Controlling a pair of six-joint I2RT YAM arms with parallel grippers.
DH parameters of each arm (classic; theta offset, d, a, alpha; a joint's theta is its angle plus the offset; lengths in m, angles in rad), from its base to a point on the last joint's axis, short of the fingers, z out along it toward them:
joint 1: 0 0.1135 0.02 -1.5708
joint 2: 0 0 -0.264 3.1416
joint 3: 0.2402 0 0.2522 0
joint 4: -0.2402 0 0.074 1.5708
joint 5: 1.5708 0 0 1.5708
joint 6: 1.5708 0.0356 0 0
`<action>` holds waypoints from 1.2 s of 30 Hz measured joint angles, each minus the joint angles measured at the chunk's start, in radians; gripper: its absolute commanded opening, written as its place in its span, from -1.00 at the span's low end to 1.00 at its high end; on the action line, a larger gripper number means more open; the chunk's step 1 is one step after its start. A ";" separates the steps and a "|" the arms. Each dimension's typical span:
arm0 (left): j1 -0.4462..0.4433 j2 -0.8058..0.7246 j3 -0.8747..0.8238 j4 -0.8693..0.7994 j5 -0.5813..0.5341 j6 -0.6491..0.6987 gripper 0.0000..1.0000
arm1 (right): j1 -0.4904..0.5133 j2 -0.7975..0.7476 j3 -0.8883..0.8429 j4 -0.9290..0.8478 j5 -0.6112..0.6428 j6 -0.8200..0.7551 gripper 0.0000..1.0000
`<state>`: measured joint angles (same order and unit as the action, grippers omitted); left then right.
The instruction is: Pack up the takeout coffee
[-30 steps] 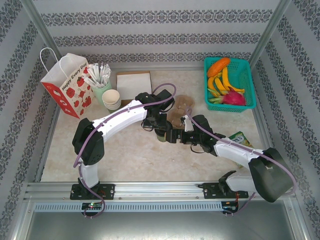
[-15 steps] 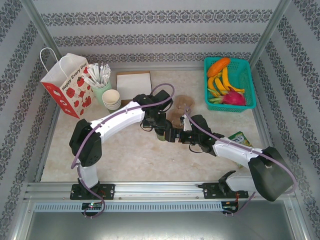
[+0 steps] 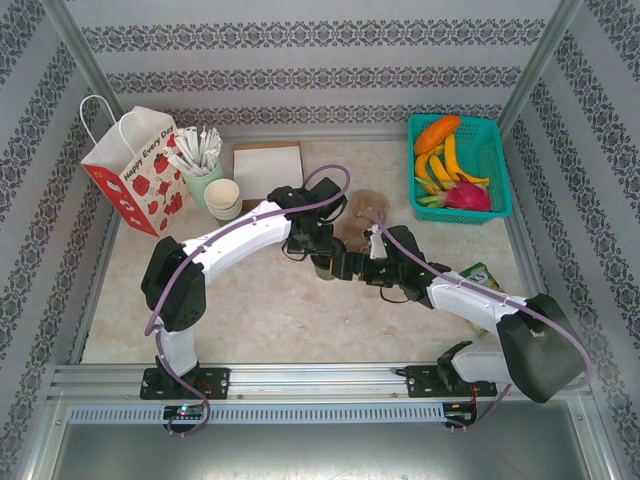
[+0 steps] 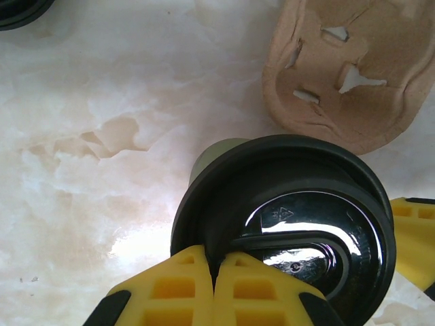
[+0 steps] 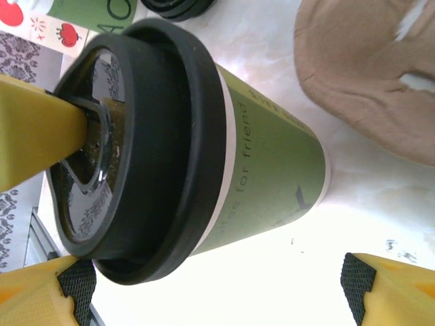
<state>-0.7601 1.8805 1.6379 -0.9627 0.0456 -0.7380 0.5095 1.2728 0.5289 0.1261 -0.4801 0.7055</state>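
Paper coffee cup point(image 5: 272, 163): likely light, crushable; hold mid-wall.
Jaws: left gripper point(image 4: 214, 285) together on lid point(image 4: 299, 224); right gripper point(image 5: 204, 295) apart, flanking cup.

White walls point(image 3: 300, 20) banded with grey floral stripes enclose a pale marbled counter point(image 3: 260, 310) on three sides. Slanted metal posts point(image 3: 80, 55) frame the corners. Soft light glares off the counter.
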 measured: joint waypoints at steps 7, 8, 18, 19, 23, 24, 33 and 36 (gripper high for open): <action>0.000 0.013 0.023 -0.016 0.005 0.000 -0.89 | -0.072 0.004 0.089 -0.042 -0.024 0.060 0.85; 0.000 0.014 0.024 -0.017 0.005 0.000 -0.88 | -0.074 0.012 0.101 -0.042 -0.026 0.071 0.82; 0.000 0.018 0.032 -0.024 0.006 0.004 -0.85 | -0.074 0.103 0.151 -0.072 -0.036 0.141 0.30; 0.000 0.018 0.032 -0.024 0.006 0.004 -0.86 | -0.074 0.103 0.156 -0.077 -0.036 0.141 0.29; 0.000 0.018 0.032 -0.024 0.006 0.005 -0.90 | -0.076 0.103 0.156 -0.084 -0.037 0.151 0.27; 0.000 0.018 0.032 -0.024 0.006 0.005 -0.93 | -0.076 0.102 0.156 -0.084 -0.038 0.154 0.28; 0.000 0.018 0.032 -0.024 0.006 0.008 -1.00 | -0.126 0.010 0.108 -0.100 -0.002 0.166 0.13; 0.000 0.018 0.032 -0.024 0.006 0.008 -1.00 | -0.139 0.020 0.100 -0.107 -0.006 0.164 0.06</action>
<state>-0.7601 1.8988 1.6695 -0.9871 0.0517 -0.7303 0.3702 1.2930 0.6285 0.0189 -0.4866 0.8692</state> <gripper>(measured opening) 0.067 0.547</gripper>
